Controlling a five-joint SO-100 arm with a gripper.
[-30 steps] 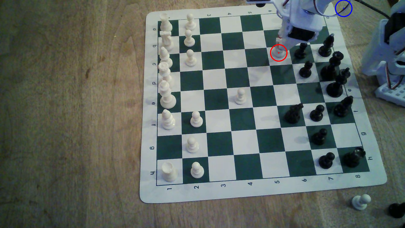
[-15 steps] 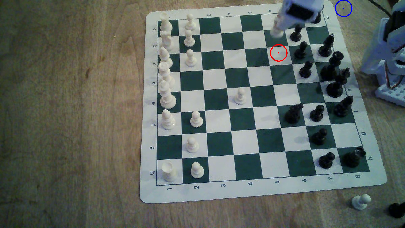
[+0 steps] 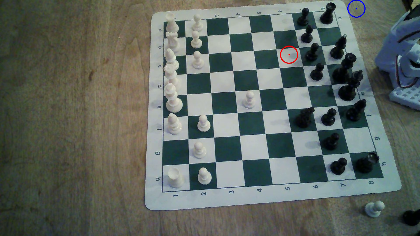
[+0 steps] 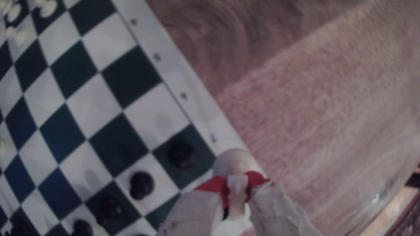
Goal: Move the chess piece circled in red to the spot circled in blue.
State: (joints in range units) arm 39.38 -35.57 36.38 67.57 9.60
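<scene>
Wood table (image 3: 68,113) with a green-and-white roll-up chessboard (image 3: 268,199), edges printed 1–8 and a–h. The red ring (image 3: 288,54) sits on a bare white square; the blue ring (image 3: 356,8) marks bare wood just off the corner. In the wrist view the gripper (image 4: 236,192) pinches the white knight (image 4: 235,168) between red-taped fingers (image 4: 211,187), over the board's border.

My gripper (image 4: 236,192) is clamped on the white knight (image 4: 235,166), red-taped fingers (image 4: 211,185) pinching it, round base facing the camera. Knight sits above the chessboard (image 4: 200,99) border, at the wooden table (image 4: 318,113) edge. Black pawns (image 4: 141,185) nearby. View is blurry.
</scene>
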